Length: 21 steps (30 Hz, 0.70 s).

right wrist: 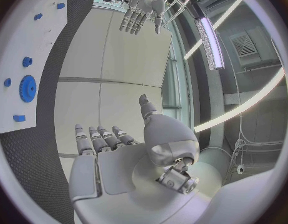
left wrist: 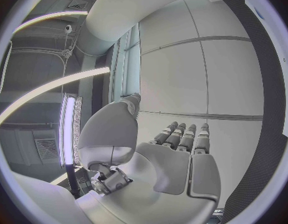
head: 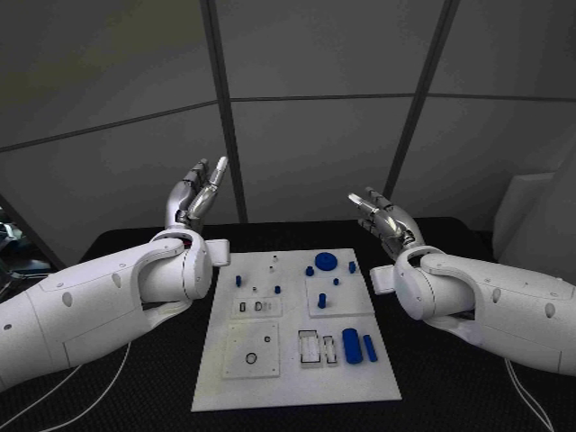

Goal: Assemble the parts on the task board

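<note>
The board [head: 297,337] is lying mid-worktop [head: 132,243] with blue parts [head: 352,346] resting on it, untouched. We are holding our left hand [head: 197,200] and right hand [head: 382,222] raised at the far corners, fingers extended, gripping nothing. We are judging the assembly not yet begun; next we are needing one hand lowered onto a loose part.

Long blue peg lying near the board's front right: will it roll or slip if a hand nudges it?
The long blue peg looks rounded and lies flat on the task board, so a sideways nudge would probably roll it. Its smooth, plastic-looking surface may slip in a pinch. It seems stiff and light. Both the left hand and right hand are raised, holding nothing.
</note>
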{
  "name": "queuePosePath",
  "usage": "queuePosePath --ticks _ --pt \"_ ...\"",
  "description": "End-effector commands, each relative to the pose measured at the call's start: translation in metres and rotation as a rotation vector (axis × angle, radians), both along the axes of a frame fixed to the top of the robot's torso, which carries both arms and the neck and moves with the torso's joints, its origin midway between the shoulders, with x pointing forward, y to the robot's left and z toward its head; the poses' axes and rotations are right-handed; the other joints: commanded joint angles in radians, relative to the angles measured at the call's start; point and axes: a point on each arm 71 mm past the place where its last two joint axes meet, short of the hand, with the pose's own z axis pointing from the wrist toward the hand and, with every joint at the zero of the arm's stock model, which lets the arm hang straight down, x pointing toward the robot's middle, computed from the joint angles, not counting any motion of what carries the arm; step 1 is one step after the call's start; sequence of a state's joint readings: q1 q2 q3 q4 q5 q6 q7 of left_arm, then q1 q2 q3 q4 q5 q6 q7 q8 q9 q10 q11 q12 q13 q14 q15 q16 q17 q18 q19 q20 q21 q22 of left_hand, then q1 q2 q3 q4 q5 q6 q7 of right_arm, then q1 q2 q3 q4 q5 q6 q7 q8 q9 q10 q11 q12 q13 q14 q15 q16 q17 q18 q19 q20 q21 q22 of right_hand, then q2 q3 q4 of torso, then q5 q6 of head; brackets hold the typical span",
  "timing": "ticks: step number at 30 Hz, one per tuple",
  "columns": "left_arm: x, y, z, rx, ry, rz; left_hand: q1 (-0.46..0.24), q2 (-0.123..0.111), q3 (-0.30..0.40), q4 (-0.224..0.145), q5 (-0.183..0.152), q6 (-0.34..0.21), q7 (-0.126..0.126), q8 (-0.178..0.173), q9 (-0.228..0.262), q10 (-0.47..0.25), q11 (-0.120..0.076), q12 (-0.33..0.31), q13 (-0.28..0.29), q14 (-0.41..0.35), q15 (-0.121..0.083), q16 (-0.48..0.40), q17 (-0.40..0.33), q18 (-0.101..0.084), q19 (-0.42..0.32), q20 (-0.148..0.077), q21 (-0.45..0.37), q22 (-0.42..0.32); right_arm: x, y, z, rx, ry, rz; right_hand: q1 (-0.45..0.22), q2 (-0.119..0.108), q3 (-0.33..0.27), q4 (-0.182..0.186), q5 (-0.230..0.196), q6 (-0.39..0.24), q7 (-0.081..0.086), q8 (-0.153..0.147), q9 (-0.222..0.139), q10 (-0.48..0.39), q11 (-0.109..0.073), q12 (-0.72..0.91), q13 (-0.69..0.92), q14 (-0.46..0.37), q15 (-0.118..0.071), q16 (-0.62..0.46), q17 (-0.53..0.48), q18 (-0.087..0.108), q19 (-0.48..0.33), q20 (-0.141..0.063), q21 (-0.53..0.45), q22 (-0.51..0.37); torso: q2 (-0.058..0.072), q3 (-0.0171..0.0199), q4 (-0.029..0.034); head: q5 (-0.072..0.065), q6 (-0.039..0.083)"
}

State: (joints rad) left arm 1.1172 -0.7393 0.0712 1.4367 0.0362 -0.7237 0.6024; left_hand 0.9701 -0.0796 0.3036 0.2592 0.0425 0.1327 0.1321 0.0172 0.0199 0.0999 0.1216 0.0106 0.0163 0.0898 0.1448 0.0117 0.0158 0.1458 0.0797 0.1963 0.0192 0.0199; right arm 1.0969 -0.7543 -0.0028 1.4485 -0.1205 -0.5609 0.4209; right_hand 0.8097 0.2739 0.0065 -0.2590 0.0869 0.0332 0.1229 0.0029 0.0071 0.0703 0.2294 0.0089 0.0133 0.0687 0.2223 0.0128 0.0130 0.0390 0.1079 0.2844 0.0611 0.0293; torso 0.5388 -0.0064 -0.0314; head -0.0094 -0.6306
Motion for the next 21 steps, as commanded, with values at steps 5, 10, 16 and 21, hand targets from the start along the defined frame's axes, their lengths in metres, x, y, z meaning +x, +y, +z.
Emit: queuePosePath --ticks 5,10,16,21 --pt "0.0 -0.002 0.004 -0.015 -0.051 -0.021 0.065 0.014 0.022 -0.019 0.007 0.039 0.061 0.01 0.006 0.031 0.036 0.012 0.006 0.052 0.047 0.017 0.01 -0.028 0.012 0.04 0.012 0.005 0.003 0.01 0.002 -0.045 0.0 0.183 0.397 -0.064 0.103 -0.027 0.006 0.369 0.163 0.113 0.061 0.501 0.026 0.138 0.057 0.517 0.01 0.149 0.056 0.09 0.428 0.006 0.251 0.098 0.0 -0.0001 -0.001 0.0 0.0" --pt "0.003 0.006 0.001 -0.033 -0.033 -0.051 0.11 0.024 0.023 -0.071 0.01 0.17 0.119 0.042 0.025 0.179 0.095 0.045 0.024 0.277 0.107 0.087 0.043 -0.039 0.147 0.094 0.074 0.041 0.018 -0.007 0.009 -0.388 -0.164 0.203 0.465 -0.086 0.137 -0.027 0.008 0.652 0.128 0.184 0.087 0.77 -0.022 0.189 0.059 0.796 -0.047 0.21 0.064 0.145 0.611 -0.004 0.337 0.123 0.002 0.0012 0.0037 -0.001 -0.017" --pt "0.001 0.018 0.002 -0.014 -0.028 -0.074 0.238 0.012 0.01 -0.187 0.012 0.488 0.129 0.123 0.063 0.631 0.11 0.162 0.066 0.703 0.052 0.229 0.095 0.017 0.553 0.091 0.279 0.139 0.032 -0.002 0.025 -0.632 -0.29 0.259 0.506 -0.124 0.187 -0.03 0.001 0.837 0.086 0.206 0.086 0.934 -0.073 0.18 0.048 0.987 -0.12 0.238 0.074 0.143 0.808 -0.086 0.482 0.184 0.016 -0.002 0.0004 0.004 -0.013" --pt "-0.003 0.02 0.004 0.026 -0.03 -0.139 0.31 0.025 -0.003 -0.244 0.014 0.754 0.092 0.19 0.085 0.861 0.047 0.224 0.077 0.974 -0.031 0.322 0.148 0.042 0.795 0.034 0.421 0.197 0.04 0.005 0.043 -0.866 -0.368 0.331 0.515 -0.156 0.223 -0.03 0.004 0.912 0.07 0.196 0.075 1.035 -0.1 0.153 0.048 1.106 -0.157 0.243 0.085 0.141 0.855 -0.126 0.59 0.242 0.031 0.0037 0.0016 0.008 -0.006"
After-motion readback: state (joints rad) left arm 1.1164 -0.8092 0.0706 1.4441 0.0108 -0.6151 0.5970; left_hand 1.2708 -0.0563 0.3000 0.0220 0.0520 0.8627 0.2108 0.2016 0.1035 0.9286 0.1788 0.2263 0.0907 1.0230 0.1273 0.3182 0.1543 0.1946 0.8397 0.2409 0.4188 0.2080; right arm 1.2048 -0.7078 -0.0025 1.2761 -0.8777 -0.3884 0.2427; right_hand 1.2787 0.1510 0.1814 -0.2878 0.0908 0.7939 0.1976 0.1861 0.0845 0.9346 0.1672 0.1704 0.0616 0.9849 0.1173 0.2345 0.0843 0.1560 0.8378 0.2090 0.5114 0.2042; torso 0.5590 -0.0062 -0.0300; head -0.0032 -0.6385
